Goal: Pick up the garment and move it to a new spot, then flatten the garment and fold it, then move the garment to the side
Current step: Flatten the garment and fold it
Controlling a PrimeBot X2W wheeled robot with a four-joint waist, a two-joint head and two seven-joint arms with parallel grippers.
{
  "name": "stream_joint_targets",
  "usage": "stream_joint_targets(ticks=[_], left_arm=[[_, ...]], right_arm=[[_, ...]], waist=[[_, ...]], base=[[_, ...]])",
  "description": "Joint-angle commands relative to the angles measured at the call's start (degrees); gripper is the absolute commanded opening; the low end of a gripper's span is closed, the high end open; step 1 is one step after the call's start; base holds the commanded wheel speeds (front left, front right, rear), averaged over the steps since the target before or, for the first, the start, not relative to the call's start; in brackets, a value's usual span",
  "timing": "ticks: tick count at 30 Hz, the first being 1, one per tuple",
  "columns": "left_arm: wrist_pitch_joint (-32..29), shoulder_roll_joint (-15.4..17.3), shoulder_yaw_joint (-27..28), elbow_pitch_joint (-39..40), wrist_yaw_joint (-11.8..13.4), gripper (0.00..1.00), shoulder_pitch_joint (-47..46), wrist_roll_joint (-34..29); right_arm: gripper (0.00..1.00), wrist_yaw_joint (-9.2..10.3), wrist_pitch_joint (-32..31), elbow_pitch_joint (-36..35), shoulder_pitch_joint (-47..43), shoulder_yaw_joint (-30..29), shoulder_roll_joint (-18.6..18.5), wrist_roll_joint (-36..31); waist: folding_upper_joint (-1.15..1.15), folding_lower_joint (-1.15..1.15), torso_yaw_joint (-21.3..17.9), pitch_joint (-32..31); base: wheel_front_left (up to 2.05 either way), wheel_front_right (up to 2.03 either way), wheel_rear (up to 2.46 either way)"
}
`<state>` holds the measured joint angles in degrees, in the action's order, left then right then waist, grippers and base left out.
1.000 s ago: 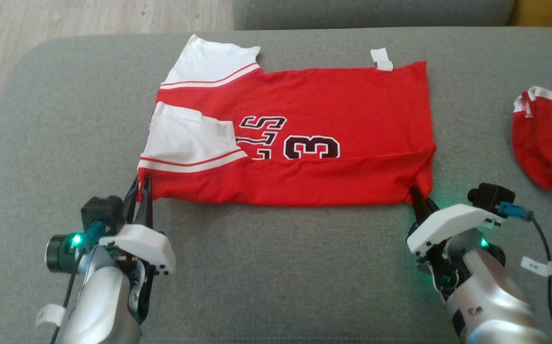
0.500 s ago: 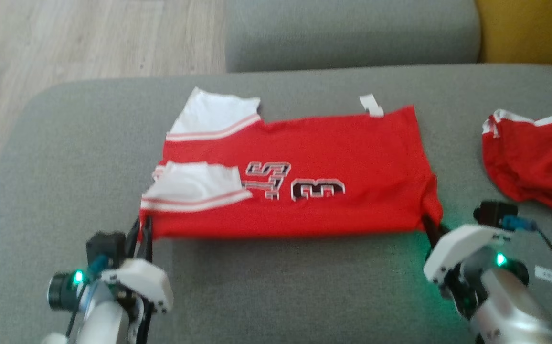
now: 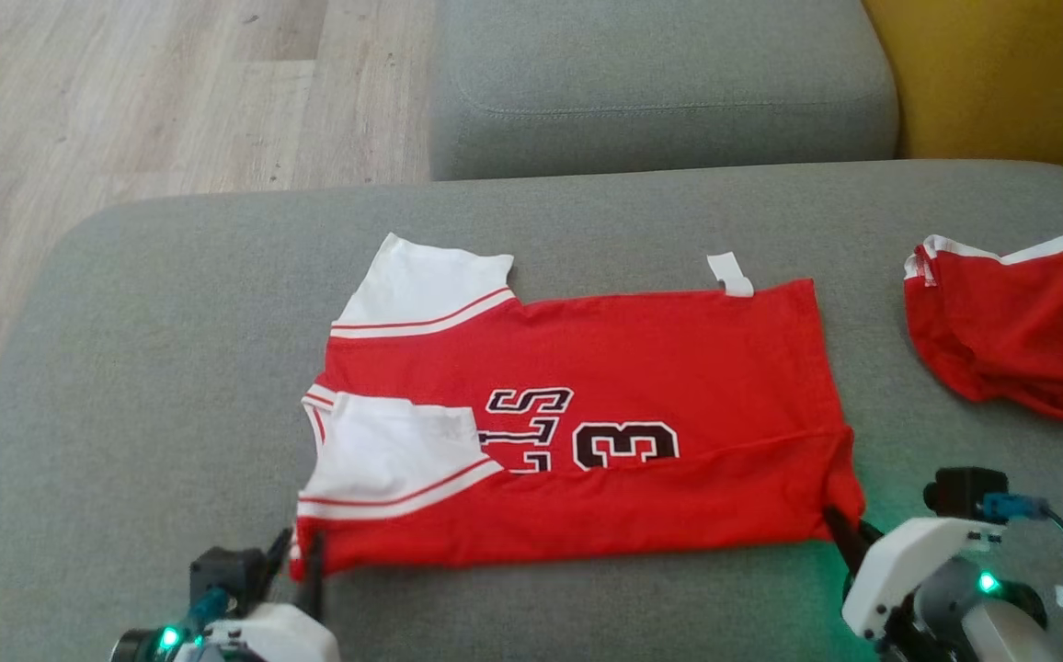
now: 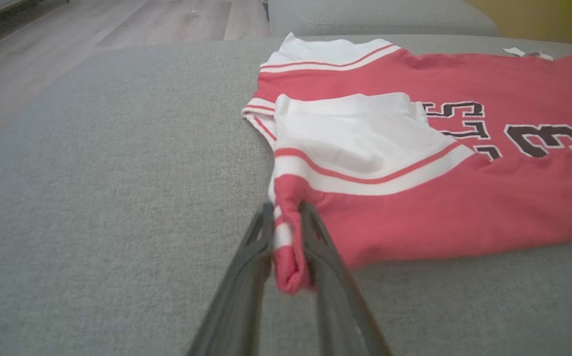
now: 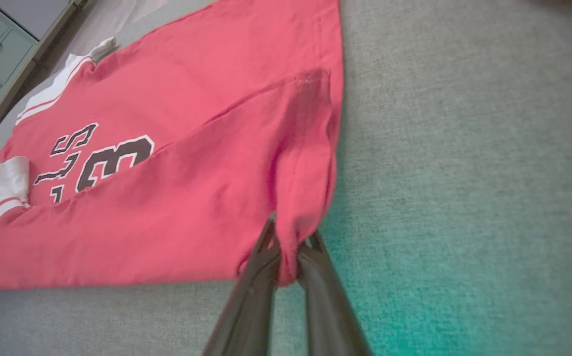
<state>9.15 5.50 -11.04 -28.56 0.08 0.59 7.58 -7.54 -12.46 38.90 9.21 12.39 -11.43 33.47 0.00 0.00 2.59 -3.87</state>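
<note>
Grey sofa cushion (image 3: pixel 127 368) carries the jersey (image 3: pixel 605 359). Left tool (image 4: pixel 286 213) pinches its sleeve-end corner; right tool (image 5: pixel 291 235) pinches its hem corner.

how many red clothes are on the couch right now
2. The jersey lies centred on the cushion, its near corners pinched by the left gripper and right gripper; a smaller red garment sits far right, apart.

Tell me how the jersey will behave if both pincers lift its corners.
Likely floppy: the jersey bunches into a wad in the left pincer and the right pincer, so its middle would probably sag. The folded-over white sleeve may flop open. The cloth looks thin, so probably light.
</note>
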Motion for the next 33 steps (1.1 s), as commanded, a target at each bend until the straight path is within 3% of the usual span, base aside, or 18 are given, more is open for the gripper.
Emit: stream_joint_targets(ticks=[1, 10, 19, 26, 29, 30, 33], left_arm=[[-0.40, 1.36, 1.30, 2.65, 0.46, 1.00, -1.89, -0.11], [1.82, 1.83, 3.47, 7.86, 3.86, 1.00, -3.72, 0.37], [4.82, 1.37, 5.13, 9.86, 4.52, 1.00, -6.98, 2.03], [1.94, 3.39, 3.24, 9.13, 0.65, 1.00, -14.47, 2.15], [-3.09, 5.20, 1.82, 7.62, -2.70, 1.00, -20.38, 2.37], [-7.39, 6.57, 0.80, 6.10, -4.88, 1.00, -25.01, 3.09], [-14.53, 9.67, -1.73, 2.62, -6.86, 1.00, -32.31, 4.08]], right_arm=[[1.00, 0.05, -0.20, -3.47, 0.49, -0.17, -0.95, -1.04], [1.00, 0.05, 0.62, -16.09, -1.35, -6.15, 1.27, -9.26], [1.00, 0.05, 3.34, -24.47, -1.27, -8.55, 5.17, -16.64], [1.00, 0.05, 3.34, -28.26, 1.96, -9.80, 6.64, -18.99], [1.00, 0.05, 3.17, -29.15, 4.39, -9.40, 6.54, -20.13], [1.00, 0.05, 2.99, -29.72, 6.37, -8.75, 6.32, -20.59], [1.00, 0.05, 2.90, -30.16, 9.66, -7.50, 5.95, -20.84]], waist=[[0.00, 0.00, -0.06, 0.10], [0.00, 0.00, -1.24, 1.31], [0.00, 0.00, -2.57, 3.02], [0.00, 0.00, -3.64, 8.45], [0.00, 0.00, -4.26, 11.78], [0.00, 0.00, -4.87, 14.29], [0.00, 0.00, -6.14, 17.98]], base=[[0.00, 0.00, 0.00], [0.00, 0.00, 0.00], [0.00, 0.00, 0.00], [0.00, 0.00, 0.00], [0.00, 0.00, 0.00], [0.00, 0.00, 0.00], [0.00, 0.00, 0.00]])
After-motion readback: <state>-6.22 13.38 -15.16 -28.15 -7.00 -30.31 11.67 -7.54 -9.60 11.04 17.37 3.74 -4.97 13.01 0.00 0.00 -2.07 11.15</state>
